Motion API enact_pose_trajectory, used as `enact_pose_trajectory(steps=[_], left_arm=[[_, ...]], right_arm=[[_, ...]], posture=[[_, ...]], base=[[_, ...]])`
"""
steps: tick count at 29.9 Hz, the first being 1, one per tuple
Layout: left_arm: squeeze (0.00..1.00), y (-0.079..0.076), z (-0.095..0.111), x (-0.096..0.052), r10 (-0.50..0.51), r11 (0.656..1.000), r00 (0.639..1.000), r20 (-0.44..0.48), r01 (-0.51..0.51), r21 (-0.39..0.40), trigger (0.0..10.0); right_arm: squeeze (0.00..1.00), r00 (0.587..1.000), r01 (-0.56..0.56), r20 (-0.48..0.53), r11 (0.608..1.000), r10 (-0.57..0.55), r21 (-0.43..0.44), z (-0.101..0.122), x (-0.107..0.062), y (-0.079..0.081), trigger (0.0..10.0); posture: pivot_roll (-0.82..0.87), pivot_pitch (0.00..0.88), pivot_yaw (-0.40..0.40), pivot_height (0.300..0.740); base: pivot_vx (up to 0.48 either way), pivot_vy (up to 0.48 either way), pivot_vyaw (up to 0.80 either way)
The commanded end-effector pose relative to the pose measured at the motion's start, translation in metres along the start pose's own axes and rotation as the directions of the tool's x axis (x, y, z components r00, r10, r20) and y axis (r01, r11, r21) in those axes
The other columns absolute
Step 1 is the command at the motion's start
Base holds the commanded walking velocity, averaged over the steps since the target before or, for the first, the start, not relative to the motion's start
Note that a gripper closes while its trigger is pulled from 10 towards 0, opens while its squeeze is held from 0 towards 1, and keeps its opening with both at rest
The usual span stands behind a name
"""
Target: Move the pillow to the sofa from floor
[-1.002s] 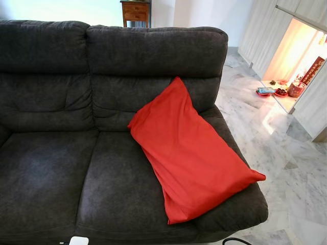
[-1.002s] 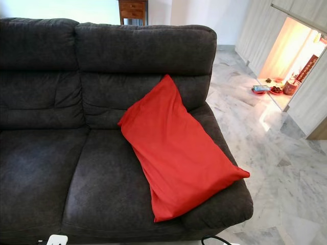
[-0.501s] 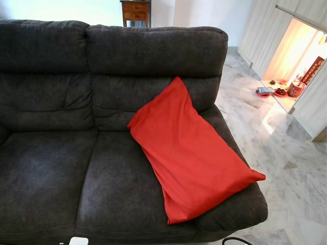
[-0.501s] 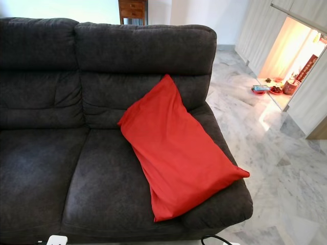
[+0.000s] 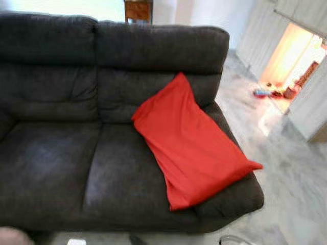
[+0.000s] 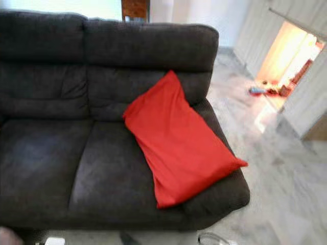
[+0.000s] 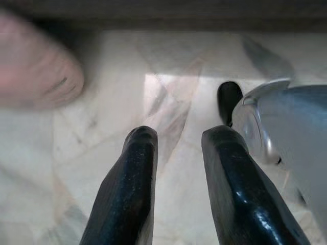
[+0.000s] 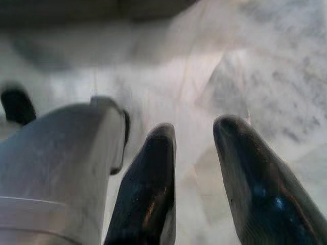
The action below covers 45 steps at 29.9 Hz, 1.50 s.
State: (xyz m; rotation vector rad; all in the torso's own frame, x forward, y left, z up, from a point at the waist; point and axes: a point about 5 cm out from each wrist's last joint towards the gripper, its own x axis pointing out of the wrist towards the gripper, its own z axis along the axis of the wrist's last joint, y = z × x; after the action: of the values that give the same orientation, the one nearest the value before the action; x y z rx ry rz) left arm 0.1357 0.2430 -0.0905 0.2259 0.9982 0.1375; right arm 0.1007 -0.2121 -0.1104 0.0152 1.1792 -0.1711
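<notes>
No legible writing, brand or label anywhere; head views slightly blurred.

Red pillow (image 5: 191, 144) lies on the dark grey sofa (image 5: 56, 153), on the seat at the robot's right end. It sits diagonally: upper corner leaning against the backrest, lower corner reaching the front edge of the seat, one corner poking out over the rounded arm end on the right. Pillow is off the floor entirely.

Left pincer (image 7: 176, 140), seen from the left wrist: two black fingers (image 7: 134, 173) pointing down at the pale marble floor (image 7: 102, 132), spread with a clear gap, nothing between them. A silver robot limb (image 7: 291, 132) stands just beside it. A blurred pinkish shape (image 7: 36, 71) lies on the floor near the sofa base; cannot tell what it is.

Right pincer (image 8: 196, 135), seen from the right wrist: also aimed down at the marble, fingers (image 8: 153, 178) apart, holding nothing. A silver robot part (image 8: 56, 168) close alongside.

Beyond the sofa: a wooden cabinet (image 5: 138, 10) behind the backrest. To the right, a lit alcove (image 5: 294, 56) at floor level with small red items (image 5: 278, 93), too blurred to identify. Marble floor (image 5: 296, 173) runs along the sofa's right end.
</notes>
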Motion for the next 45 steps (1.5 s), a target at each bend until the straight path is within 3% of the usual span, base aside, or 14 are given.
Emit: enact_pose_trajectory(steps=[1,15,24,38,45], left_arm=[[0.0,-0.006,-0.019,-0.004,-0.015,1.0,0.998,-0.062,0.015,0.001,10.0],[0.0,-0.007,-0.018,-0.004,-0.017,1.0,0.998,-0.066,0.017,-0.002,10.0],[0.0,-0.008,-0.012,-0.002,-0.009,1.0,0.998,-0.067,0.01,0.007,10.0],[0.0,-0.045,-0.024,-0.009,-0.046,0.999,0.996,-0.071,0.045,-0.009,10.0],[0.0,-0.037,-0.023,-0.007,-0.039,0.999,0.997,-0.072,0.038,-0.007,10.0]], right_arm=[[0.0,1.0,0.01,0.021,1.0,-0.01,0.006,0.007,0.0,-0.004,10.0],[0.0,1.0,0.015,0.0,1.0,-0.015,0.001,0.001,0.0,-0.007,10.0],[0.0,1.0,0.016,-0.001,1.0,-0.016,-0.003,0.002,0.0,-0.009,10.0],[0.0,1.0,0.011,-0.002,1.0,-0.011,-0.004,0.005,0.0,-0.006,10.0],[0.0,1.0,0.005,0.006,1.0,-0.005,-0.008,0.01,0.001,-0.002,10.0]], posture=[[0.13,0.0,-0.085,0.74],[0.13,0.0,-0.094,0.74],[0.13,0.0,-0.095,0.74],[0.13,0.0,-0.093,0.74],[0.13,0.0,-0.091,0.74]], base=[[-0.289,0.0,0.0],[-0.288,0.0,0.0],[0.0,0.0,0.0],[0.0,0.0,0.0],[0.0,0.291,0.0]])
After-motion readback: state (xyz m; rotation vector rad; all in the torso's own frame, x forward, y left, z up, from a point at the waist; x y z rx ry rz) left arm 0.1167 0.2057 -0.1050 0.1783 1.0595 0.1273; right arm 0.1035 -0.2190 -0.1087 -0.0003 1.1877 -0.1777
